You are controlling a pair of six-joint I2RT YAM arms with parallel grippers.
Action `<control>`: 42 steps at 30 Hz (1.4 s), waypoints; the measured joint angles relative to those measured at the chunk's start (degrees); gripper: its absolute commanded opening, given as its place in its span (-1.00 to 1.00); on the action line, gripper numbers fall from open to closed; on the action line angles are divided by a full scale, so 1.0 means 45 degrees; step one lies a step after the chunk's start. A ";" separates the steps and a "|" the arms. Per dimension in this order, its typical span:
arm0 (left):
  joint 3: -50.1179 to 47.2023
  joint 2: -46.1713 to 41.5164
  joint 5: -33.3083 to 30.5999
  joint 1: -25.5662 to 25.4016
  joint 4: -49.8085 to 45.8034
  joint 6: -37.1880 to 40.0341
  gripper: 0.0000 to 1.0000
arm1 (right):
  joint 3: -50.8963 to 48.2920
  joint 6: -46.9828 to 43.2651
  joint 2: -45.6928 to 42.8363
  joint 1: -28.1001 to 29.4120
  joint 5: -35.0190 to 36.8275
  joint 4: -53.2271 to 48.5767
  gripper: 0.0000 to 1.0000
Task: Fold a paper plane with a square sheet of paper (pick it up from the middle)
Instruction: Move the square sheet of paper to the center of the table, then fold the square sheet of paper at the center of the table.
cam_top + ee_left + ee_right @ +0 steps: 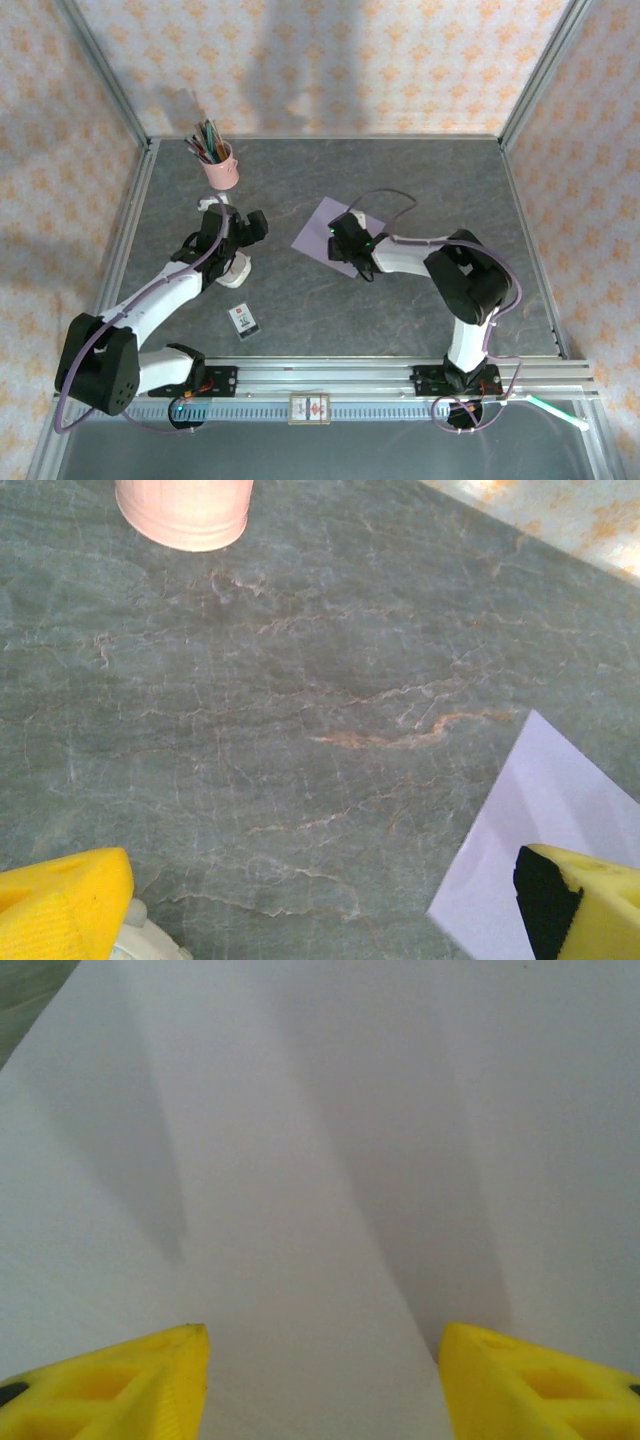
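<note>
My right gripper hangs low over the thin lavender square sheet of paper, which lies just right of frame centre on the grey stone-patterned table. Its yellow jaws stand apart; I cannot tell whether the tips touch the paper. My left gripper, jaws spread wide, hovers left of the sheet, below the pink pen cup.

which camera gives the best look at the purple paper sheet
Top external: the square sheet of paper lies with most of its outline visible, its middle under the right gripper. Left wrist catches just one corner; right wrist sees plain surface, close up.
</note>
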 measured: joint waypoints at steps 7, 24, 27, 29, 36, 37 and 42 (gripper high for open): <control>0.0204 0.0170 0.0403 -0.0277 -0.0811 -0.0107 0.98 | 0.0306 0.1608 -0.0136 0.1734 -0.1273 -0.0053 0.32; 0.5251 0.5591 0.0947 -0.4546 -0.4561 0.0457 0.98 | -0.0053 -0.1088 -0.4153 -0.3891 -0.0573 -0.1467 1.00; 0.6504 0.6868 0.0947 -0.4605 -0.5474 0.0933 0.98 | -0.0423 -0.1642 -0.4367 -0.4308 -0.0495 -0.1540 1.00; 0.7257 0.7611 0.0937 -0.4600 -0.5984 0.1195 0.98 | -0.0675 -0.1919 -0.4556 -0.4493 -0.0471 -0.1549 1.00; 0.9408 0.9680 0.0899 -0.4605 -0.7509 0.2079 0.99 | -0.1331 -0.2390 -0.5187 -0.4702 -0.0335 -0.1579 1.00; 0.9612 0.9904 0.0879 -0.4605 -0.7650 0.2166 0.99 | -0.1418 -0.2404 -0.5265 -0.4702 -0.0330 -0.1569 1.00; 1.0166 1.0666 0.0826 -0.4600 -0.8296 0.2516 0.99 | -0.1885 -0.2453 -0.5455 -0.4702 -0.0287 -0.1486 1.00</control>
